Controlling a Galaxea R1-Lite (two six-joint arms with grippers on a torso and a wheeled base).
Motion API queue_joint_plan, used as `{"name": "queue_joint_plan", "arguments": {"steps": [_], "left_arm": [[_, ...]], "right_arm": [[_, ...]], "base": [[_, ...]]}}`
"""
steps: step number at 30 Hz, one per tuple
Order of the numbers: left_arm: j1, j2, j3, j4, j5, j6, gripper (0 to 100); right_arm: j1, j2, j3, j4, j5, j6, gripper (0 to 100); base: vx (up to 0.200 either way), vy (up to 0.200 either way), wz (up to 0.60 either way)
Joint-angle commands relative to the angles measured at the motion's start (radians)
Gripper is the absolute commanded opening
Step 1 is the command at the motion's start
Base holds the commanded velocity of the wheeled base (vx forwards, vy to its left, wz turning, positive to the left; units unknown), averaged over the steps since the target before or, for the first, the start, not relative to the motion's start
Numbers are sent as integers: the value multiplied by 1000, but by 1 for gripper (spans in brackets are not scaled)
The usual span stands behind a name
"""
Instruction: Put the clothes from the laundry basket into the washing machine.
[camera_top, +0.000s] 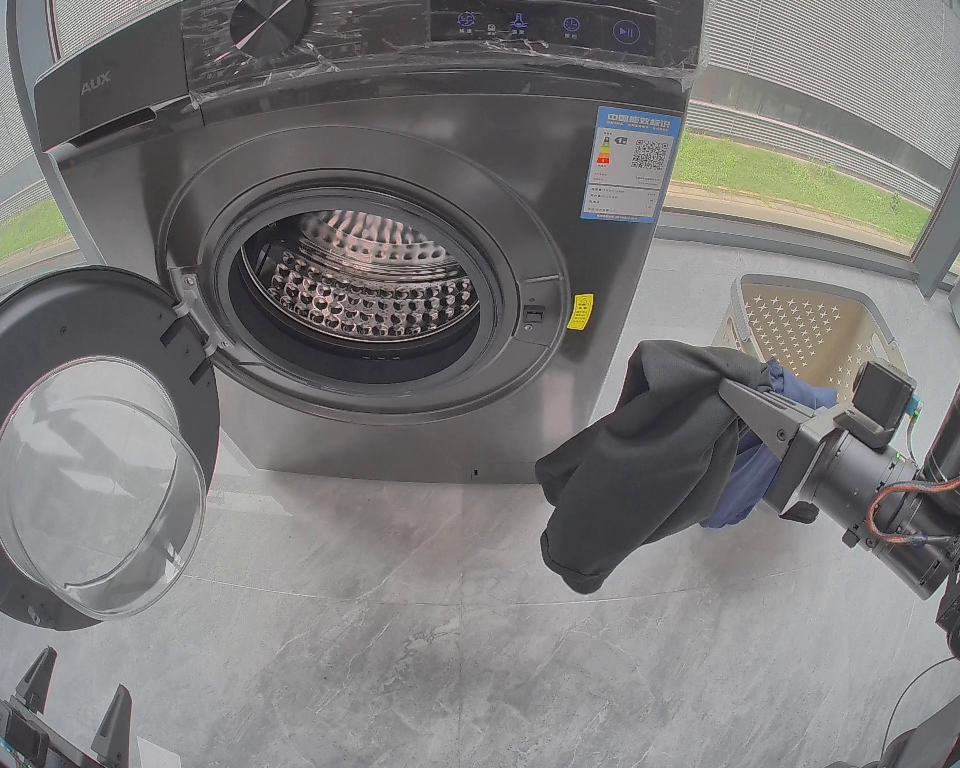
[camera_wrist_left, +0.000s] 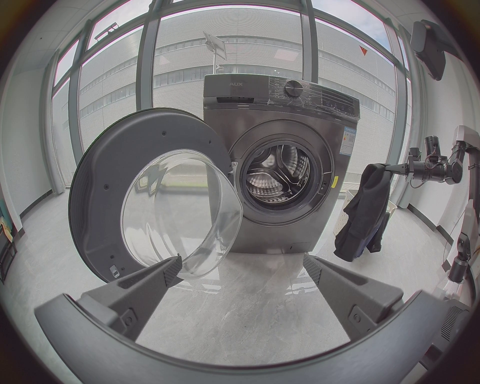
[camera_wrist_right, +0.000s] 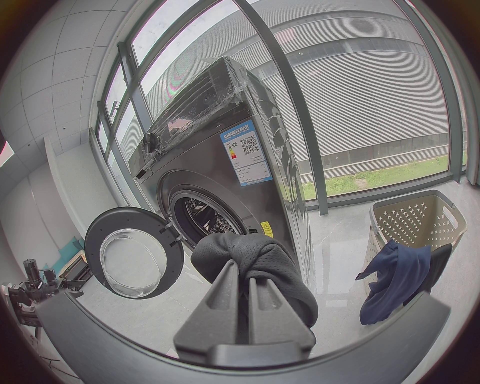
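Note:
The grey washing machine (camera_top: 380, 290) stands with its round door (camera_top: 100, 450) swung wide to the left, and the steel drum (camera_top: 365, 275) looks bare. To its right, in front of the beige laundry basket (camera_top: 810, 320), my right gripper (camera_top: 745, 405) is shut on a dark grey garment (camera_top: 640, 460) that hangs above the floor. A blue garment (camera_top: 745, 480) dangles beside it; I cannot tell if it is pinched too. In the right wrist view the fingers (camera_wrist_right: 225, 300) clamp the dark cloth (camera_wrist_right: 260, 260). My left gripper (camera_wrist_left: 242, 280) is open and low, facing the machine.
Grey tiled floor (camera_top: 420, 620) lies open in front of the machine. The open door (camera_wrist_left: 100, 190) juts out on the left side. Windows (camera_top: 820, 120) run behind the basket (camera_wrist_right: 425, 215).

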Motion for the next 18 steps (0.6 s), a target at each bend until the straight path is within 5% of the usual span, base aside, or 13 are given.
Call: {"name": "queue_joint_plan", "arguments": {"steps": [1, 7, 18], "left_arm": [[0, -15, 16, 0, 0, 0, 100], [0, -16, 16, 0, 0, 0, 100], [0, -16, 16, 0, 0, 0, 100]], "right_arm": [[1, 0, 0, 0, 0, 0, 0], [1, 0, 0, 0, 0, 0, 0], [1, -1, 0, 0, 0, 0, 0]], "base": [[0, 0, 0], [0, 0, 0], [0, 200, 0]]}}
